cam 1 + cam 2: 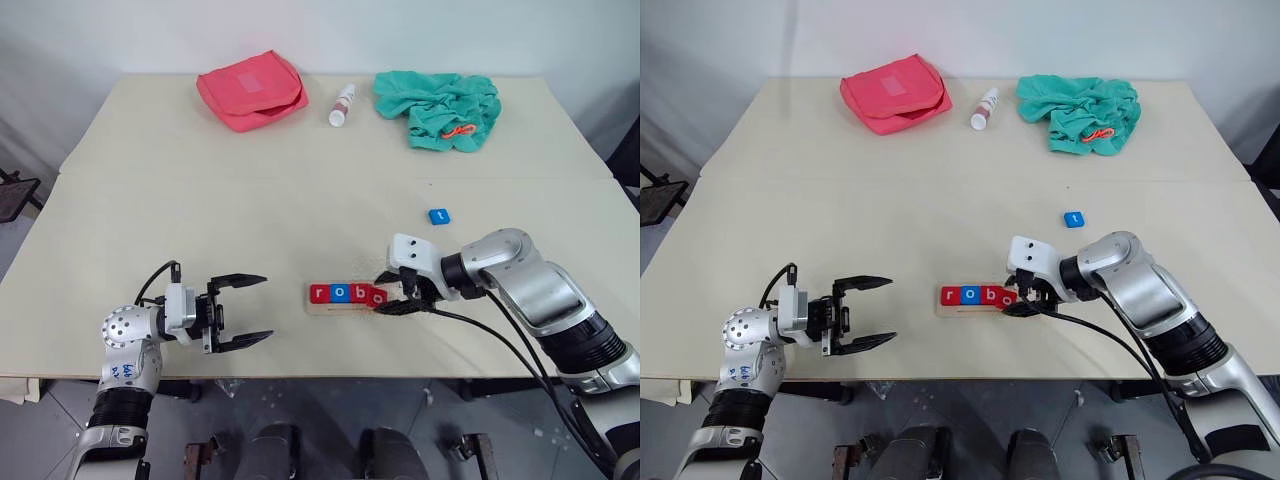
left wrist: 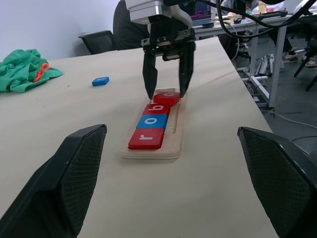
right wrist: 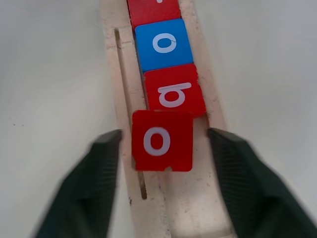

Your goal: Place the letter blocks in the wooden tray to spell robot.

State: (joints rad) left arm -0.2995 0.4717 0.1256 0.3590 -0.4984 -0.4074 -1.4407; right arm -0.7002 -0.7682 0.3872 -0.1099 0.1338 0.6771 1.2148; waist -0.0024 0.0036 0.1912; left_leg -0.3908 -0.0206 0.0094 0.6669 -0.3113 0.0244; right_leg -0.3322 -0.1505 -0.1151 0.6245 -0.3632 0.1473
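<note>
The wooden tray [image 1: 326, 309] lies near the table's front edge. Letter blocks stand in it in a row: red r [image 1: 319, 293], blue o [image 1: 340, 293], red b [image 1: 360, 293]. A second red o [image 3: 162, 140] lies a little askew at the end of that row, its corner over the b. My right gripper [image 3: 164, 136] is open and straddles this o, with a gap on each side. The blue t block [image 1: 439, 216] lies apart on the table, behind and to the right. My left gripper [image 1: 265, 308] hangs open and empty left of the tray, pointing at it.
At the back of the table lie a red pouch [image 1: 252, 88], a small white bottle [image 1: 342, 104] and a crumpled green cloth [image 1: 438, 108]. A seam crosses the tabletop. The table's front edge runs just below the tray.
</note>
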